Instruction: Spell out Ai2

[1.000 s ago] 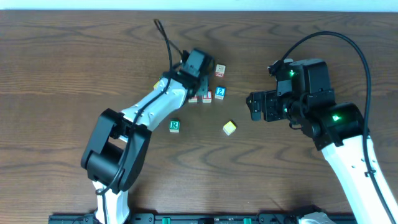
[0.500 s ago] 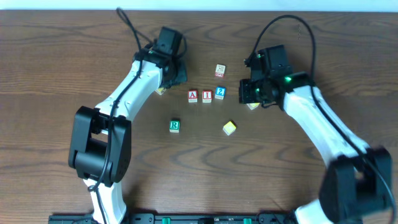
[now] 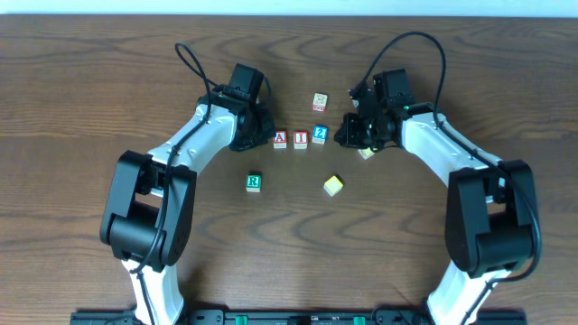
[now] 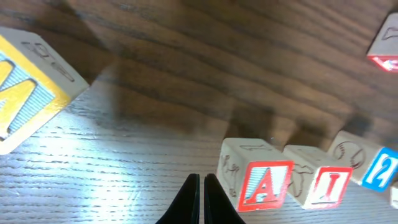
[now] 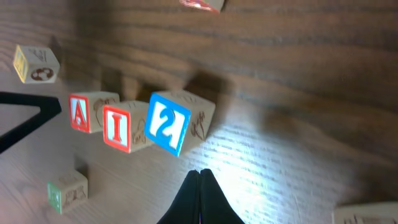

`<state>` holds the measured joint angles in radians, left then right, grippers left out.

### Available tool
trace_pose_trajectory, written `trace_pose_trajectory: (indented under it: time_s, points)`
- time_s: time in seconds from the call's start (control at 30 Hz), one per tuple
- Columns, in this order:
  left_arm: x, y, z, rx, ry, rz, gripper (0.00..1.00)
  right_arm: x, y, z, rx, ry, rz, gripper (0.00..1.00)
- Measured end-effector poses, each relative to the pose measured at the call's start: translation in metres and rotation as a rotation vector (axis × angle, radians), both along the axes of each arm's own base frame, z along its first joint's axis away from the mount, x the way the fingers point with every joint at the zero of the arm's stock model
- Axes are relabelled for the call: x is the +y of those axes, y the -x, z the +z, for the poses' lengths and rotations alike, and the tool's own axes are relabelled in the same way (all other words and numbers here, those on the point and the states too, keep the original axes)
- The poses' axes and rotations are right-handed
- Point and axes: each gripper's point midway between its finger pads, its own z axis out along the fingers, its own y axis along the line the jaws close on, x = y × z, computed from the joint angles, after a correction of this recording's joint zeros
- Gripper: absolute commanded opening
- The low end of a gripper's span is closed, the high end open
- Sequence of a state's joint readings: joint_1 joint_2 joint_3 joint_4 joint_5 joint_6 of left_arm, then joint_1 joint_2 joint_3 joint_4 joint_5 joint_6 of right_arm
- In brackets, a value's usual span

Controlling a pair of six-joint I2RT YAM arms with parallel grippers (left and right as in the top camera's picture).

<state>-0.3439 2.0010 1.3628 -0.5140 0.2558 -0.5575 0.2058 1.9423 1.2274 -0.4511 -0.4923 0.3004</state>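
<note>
Left fingers (image 4: 201, 180) nearer A block (image 4: 264, 186), pressed together

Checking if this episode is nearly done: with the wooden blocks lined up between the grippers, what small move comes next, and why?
Probably a light nudge from the shut right gripper to square the blue-faced wooden 2 block: it sits turned and slightly off the line of the red-lettered wooden A block and I block.

Left wrist view chops the yellow block (image 4: 28, 93) at the left edge and the 2 block (image 4: 385, 170) at the right. Overhead, the right arm (image 3: 432, 147) mostly covers a pale block (image 3: 366, 154).
</note>
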Motion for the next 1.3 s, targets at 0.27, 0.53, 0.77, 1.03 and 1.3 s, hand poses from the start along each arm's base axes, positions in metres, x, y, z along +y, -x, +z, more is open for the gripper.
trace_pose_trajectory:
  time_s: [0.27,0.53,0.77,1.03,1.3]
  points:
    - [-0.002,-0.004,-0.003,0.005,0.019,0.052,0.06,0.003,-0.012,-0.011,-0.014,-0.016,-0.026,0.02]
    - [-0.008,-0.004,-0.008,0.017,0.031,0.083,0.06,0.002,-0.021,-0.018,-0.025,-0.015,-0.064,0.02]
    - [-0.013,0.002,-0.024,0.064,0.026,0.109,0.06,0.005,-0.026,-0.022,-0.035,-0.024,-0.069,0.01]
    - [-0.015,-0.004,-0.024,0.047,0.040,0.123,0.06,0.022,-0.025,-0.018,-0.065,-0.034,-0.033,0.02]
    - [-0.016,-0.005,-0.024,0.044,0.043,0.130,0.06,0.023,-0.023,-0.019,-0.057,-0.030,-0.030,0.01]
